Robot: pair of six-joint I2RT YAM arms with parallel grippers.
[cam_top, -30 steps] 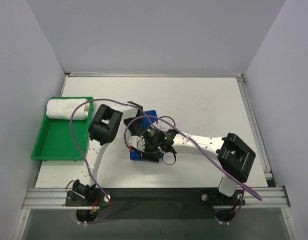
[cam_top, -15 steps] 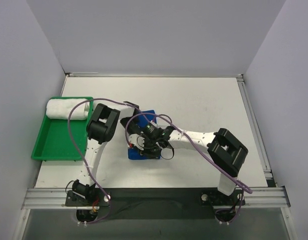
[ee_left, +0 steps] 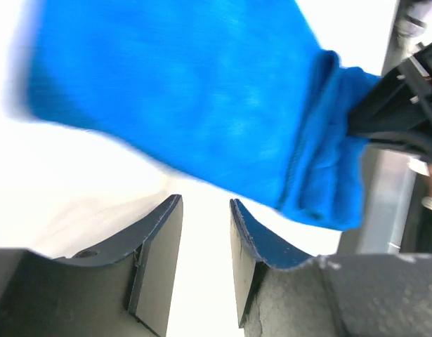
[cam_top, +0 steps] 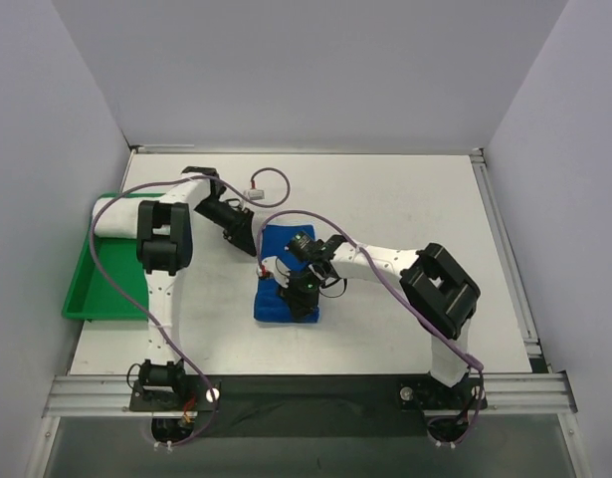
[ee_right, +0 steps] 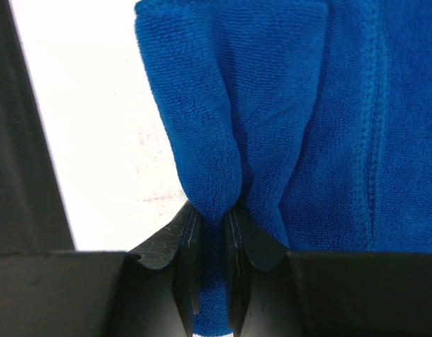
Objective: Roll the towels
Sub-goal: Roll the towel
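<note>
The blue towel (cam_top: 282, 261) lies bunched on the white table (cam_top: 415, 199), roughly in the middle and a little toward the near edge, its cloth folded over itself and no longer flat. The right gripper (cam_top: 306, 296) sits on the towel's near end. In the right wrist view, the right gripper (ee_right: 211, 219) has its two fingers (ee_right: 182, 242) pressed together on a raised ridge of blue towel (ee_right: 286, 105), with the pinched fold running down between them and the rest of the cloth spreading away beyond the tips.

The left gripper (cam_top: 248, 240) is just beside the towel's far left corner. From its own camera, the left gripper (ee_left: 206, 208) has its jaws parted with only bare table showing in the gap. The blue towel (ee_left: 201, 98) lies just past the fingertips and does not enter them.

Well off to the left, the white towel (cam_top: 110, 216) rests rolled at the far end of the green tray (cam_top: 95, 291), partly hidden by the left arm.
</note>
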